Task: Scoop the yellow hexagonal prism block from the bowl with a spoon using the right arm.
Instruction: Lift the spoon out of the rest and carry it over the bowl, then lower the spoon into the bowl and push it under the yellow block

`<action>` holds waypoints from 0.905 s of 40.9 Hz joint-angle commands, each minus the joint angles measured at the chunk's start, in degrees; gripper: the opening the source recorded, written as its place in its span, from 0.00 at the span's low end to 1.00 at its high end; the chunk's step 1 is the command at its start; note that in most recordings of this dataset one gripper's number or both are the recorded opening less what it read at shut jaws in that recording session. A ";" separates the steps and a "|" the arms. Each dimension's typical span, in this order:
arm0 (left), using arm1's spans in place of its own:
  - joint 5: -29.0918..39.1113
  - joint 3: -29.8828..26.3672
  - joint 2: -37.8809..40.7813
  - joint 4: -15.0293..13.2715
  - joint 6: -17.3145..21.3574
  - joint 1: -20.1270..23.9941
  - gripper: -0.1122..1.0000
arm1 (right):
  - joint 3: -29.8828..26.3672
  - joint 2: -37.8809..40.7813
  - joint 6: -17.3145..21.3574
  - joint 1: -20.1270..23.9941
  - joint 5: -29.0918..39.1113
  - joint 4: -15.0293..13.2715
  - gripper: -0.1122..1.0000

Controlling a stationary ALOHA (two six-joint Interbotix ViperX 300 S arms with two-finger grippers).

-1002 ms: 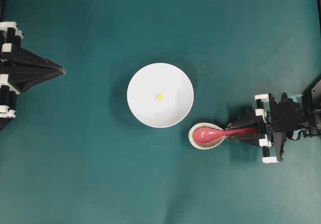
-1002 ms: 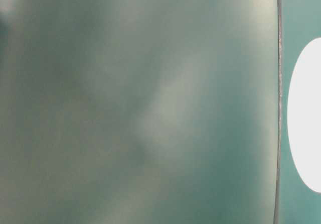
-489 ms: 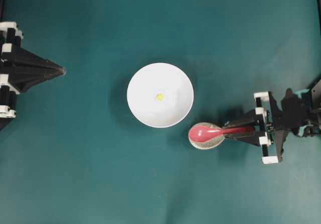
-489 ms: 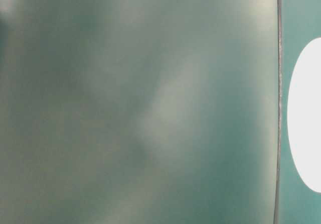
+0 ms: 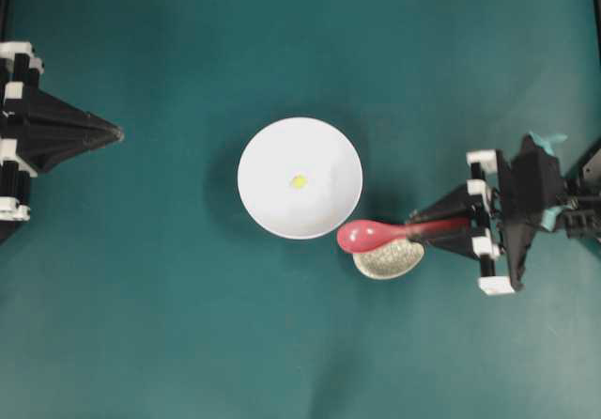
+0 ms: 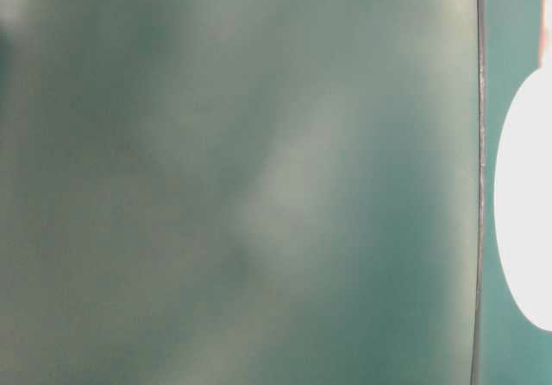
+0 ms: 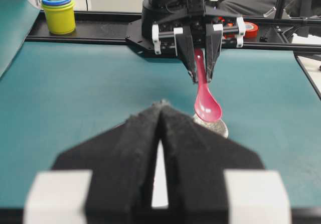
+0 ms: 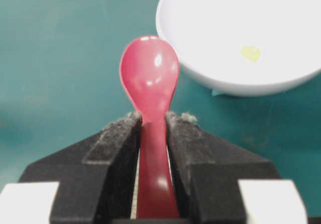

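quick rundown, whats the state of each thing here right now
spoon: gripped by its handle, lifted off the speckled dish
right pincer: shut on the spoon
left pincer: shut, holding nothing
bowl: upright, holds the block
yellow block: lying in the bowl
speckled dish: on the table

Both arms black w/ white plastic blocks at finger bases. Left tool (image 5: pixel 117 134): two black wedge fingers, rough foam-like pads, tapering to a point. Right tool (image 7: pixel 201 78): same build, plus teal tape tags (image 5: pixel 545 141) and dark cables behind the wrist.
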 commanded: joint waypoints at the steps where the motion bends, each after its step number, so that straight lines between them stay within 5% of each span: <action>1: -0.18 -1.05 0.44 0.35 0.18 0.09 0.09 | -4.04 -2.90 -1.14 -2.46 7.91 -0.09 0.32; 8: -0.26 -1.14 0.44 0.53 -0.09 0.09 0.09 | -9.67 -4.57 -1.85 -7.91 20.30 -0.18 0.32; 37: 1.76 -1.23 -0.35 0.53 0.44 0.09 0.09 | -28.12 0.44 0.88 -20.83 49.83 -0.18 0.31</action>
